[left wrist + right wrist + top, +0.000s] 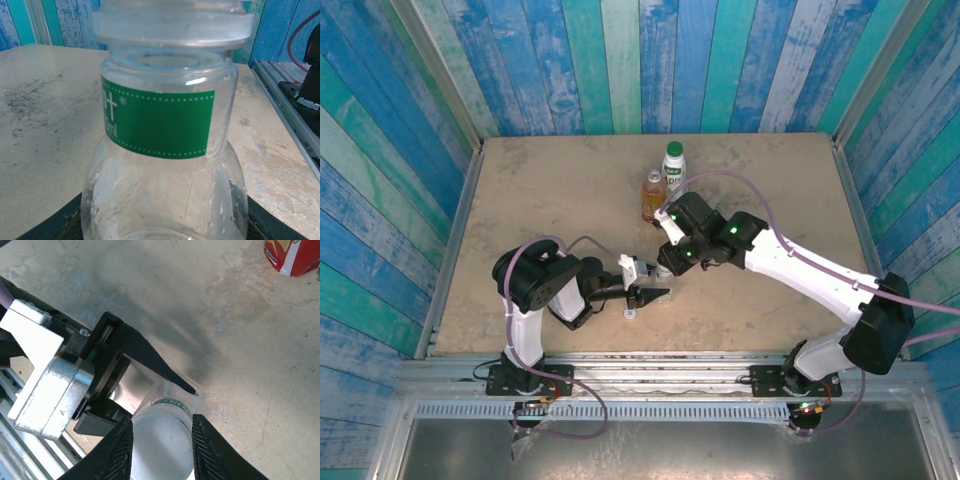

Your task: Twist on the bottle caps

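My right pincer (pixel 162 421) enters from the bottom edge of its wrist view. Its two ribbed fingers (pixel 117 455) press against either side of the small, round, pale pinkish-white plastic cap (pixel 162 447), pinching it. The cap sits on the mouth of the slim clear plastic bottle with a green label (pixel 160 130), which takes up the middle of the left wrist view. My left pincer (pixel 650 294), low and centre in the top view, is clamped on that bottle's body, bracing it over the mottled tan surface (pixel 240 340).

I judge the step in hand to be threading this cap on. Next I must twist the right wrist while the left holds firm, keeping the cap level so the threads catch.

The amber-orange plastic bottle with a red label (pixel 652 196) and the white plastic bottle (pixel 673 166) stand touching, upper centre.
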You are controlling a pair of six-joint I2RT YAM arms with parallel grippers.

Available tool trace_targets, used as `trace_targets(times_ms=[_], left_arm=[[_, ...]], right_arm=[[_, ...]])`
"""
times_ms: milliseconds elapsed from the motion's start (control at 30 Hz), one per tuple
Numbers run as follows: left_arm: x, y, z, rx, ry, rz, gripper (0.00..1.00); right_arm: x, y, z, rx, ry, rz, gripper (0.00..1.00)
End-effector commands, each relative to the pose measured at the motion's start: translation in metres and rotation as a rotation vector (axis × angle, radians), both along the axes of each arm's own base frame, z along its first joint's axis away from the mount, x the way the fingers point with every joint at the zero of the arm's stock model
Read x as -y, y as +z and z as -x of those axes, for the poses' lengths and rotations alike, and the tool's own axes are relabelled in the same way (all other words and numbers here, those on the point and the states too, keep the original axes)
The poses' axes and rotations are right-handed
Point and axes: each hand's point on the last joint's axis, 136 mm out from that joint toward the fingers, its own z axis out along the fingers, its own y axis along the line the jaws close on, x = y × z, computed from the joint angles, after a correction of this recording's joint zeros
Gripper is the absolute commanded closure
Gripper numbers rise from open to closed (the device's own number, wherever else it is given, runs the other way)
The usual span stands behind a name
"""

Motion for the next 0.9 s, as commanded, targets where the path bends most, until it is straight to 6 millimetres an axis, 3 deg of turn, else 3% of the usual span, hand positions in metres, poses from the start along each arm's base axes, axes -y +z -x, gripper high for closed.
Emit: trace_targets(times_ms=[0, 233, 500, 600, 667, 733, 867], left_arm=[[0.001, -0.007, 0.002, -0.051, -0.008, 0.005, 0.44], [0.0, -0.009, -0.007, -0.089, 0.041, 0.007, 0.48], [0.002, -0.013, -0.008, -0.099, 0.033, -0.011, 0.48], [0.003, -0.013, -0.006, -0.097, 0.02, -0.012, 0.48], [0.004, -0.013, -0.005, -0.094, 0.008, -0.012, 0.48], [0.004, -0.013, -0.004, -0.091, 0.0, -0.01, 0.48], [0.004, -0.014, -0.002, -0.092, -0.008, -0.016, 0.48]], right_arm=[[0.017, -0.025, 0.019, -0.141, -0.027, 0.022, 0.69], [0.013, -0.012, 0.033, -0.176, -0.018, -0.088, 0.76], [0.015, 0.004, 0.044, -0.157, -0.003, -0.172, 0.76], [0.023, 0.012, 0.038, -0.101, -0.025, -0.172, 0.71], [0.03, 0.015, 0.028, -0.063, -0.056, -0.166, 0.59], [0.032, 0.017, 0.019, -0.052, -0.076, -0.178, 0.53], [0.027, 0.02, 0.004, -0.058, -0.072, -0.204, 0.51]])
